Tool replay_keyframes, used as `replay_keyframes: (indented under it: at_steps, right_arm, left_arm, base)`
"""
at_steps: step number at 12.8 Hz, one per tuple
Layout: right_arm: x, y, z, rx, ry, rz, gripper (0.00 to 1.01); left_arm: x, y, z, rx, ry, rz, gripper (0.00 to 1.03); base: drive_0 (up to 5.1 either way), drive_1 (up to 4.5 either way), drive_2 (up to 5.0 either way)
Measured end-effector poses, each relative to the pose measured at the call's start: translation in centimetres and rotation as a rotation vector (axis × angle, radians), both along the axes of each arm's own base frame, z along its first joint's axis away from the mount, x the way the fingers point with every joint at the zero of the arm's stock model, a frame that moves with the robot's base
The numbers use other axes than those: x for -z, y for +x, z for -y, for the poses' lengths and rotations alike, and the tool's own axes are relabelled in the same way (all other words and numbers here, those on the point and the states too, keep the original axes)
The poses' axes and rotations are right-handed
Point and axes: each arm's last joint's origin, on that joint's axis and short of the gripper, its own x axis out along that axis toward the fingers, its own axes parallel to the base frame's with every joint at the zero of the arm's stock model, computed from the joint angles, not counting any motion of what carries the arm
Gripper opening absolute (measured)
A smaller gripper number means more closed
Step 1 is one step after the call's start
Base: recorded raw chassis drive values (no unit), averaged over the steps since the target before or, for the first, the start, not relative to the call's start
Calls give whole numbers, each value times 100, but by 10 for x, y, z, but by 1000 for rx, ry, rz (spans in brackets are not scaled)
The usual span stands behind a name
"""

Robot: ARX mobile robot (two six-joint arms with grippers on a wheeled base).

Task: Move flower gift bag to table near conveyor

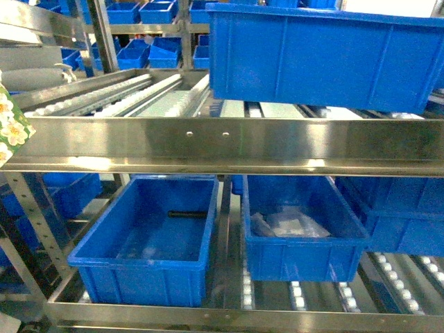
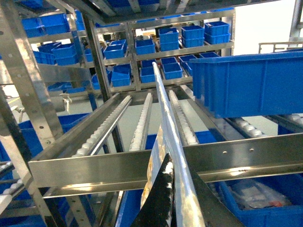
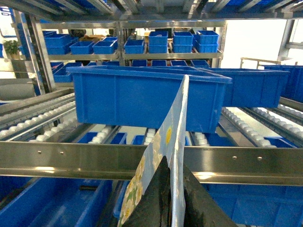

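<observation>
A steel rail (image 1: 208, 142) and blue bin (image 1: 326, 55) block the right; the roller lanes (image 1: 118, 94) lie open.

Both my grippers pinched shut on bag edges

My left gripper (image 2: 171, 198) sits at six o'clock in its wrist view, dark fingers (image 2: 161, 201) closed on the thin edge of the flower bag (image 2: 165, 137). My right gripper (image 3: 171, 198) also sits at six o'clock in its own view, fingers (image 3: 156, 198) clamped on the bag's edge. Only a sliver of my left arm shows in my head view.
</observation>
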Motion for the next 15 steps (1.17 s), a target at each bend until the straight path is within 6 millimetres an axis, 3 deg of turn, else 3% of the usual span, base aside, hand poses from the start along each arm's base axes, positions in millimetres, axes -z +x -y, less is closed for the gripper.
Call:
replay_keyframes:
  at_steps: [15]
  right_arm:
    - [0,0,0,0,0,1,3]
  left_arm:
    - [0,0,0,0,1,-1,2]
  base:
    - [-493,240,253]
